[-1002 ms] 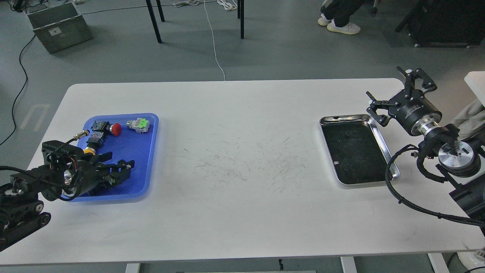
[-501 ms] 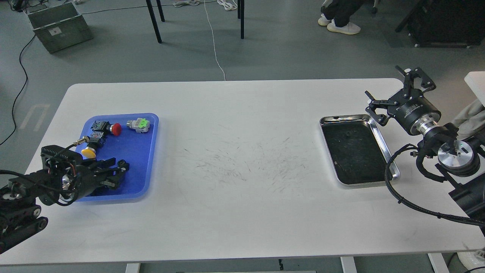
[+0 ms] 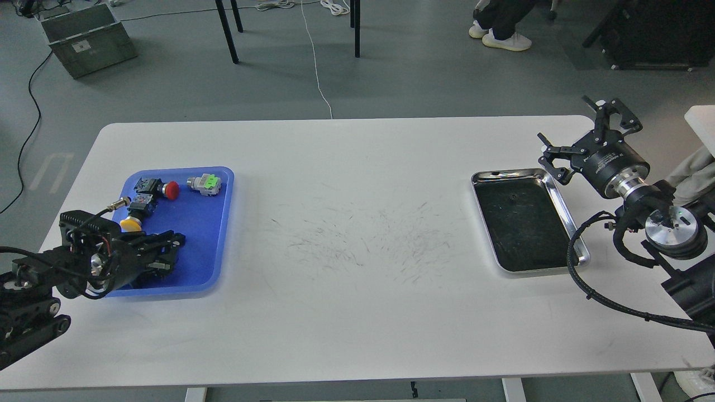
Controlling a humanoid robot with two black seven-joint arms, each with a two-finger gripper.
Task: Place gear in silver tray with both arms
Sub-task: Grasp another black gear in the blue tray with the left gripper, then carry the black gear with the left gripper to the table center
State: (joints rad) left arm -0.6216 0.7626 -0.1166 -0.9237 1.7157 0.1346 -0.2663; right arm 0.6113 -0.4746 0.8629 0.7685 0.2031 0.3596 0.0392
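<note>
The silver tray (image 3: pixel 561 202) lies at the right of the white table; its dark floor holds nothing. My right gripper (image 3: pixel 581 140) hovers just beyond the tray's far right corner, open and empty. My left gripper (image 3: pixel 167 251) reaches low into the front part of the blue plastic tray (image 3: pixel 215 223) at the left. Its dark fingers lie close together, and I cannot tell whether they hold anything. I cannot make out a gear; it may be hidden under the left gripper.
In the blue tray lie a red push button (image 3: pixel 171 190), a grey and green part (image 3: pixel 204 183) and a yellow push button (image 3: pixel 131 224). The table top (image 3: pixel 357 234) between the trays is scuffed. Chair legs, a cable and a grey crate stand on the floor beyond.
My left gripper has hardly moved, but its fingers have come closer together. The yellow button is uncovered now. The right arm has hardly moved.
</note>
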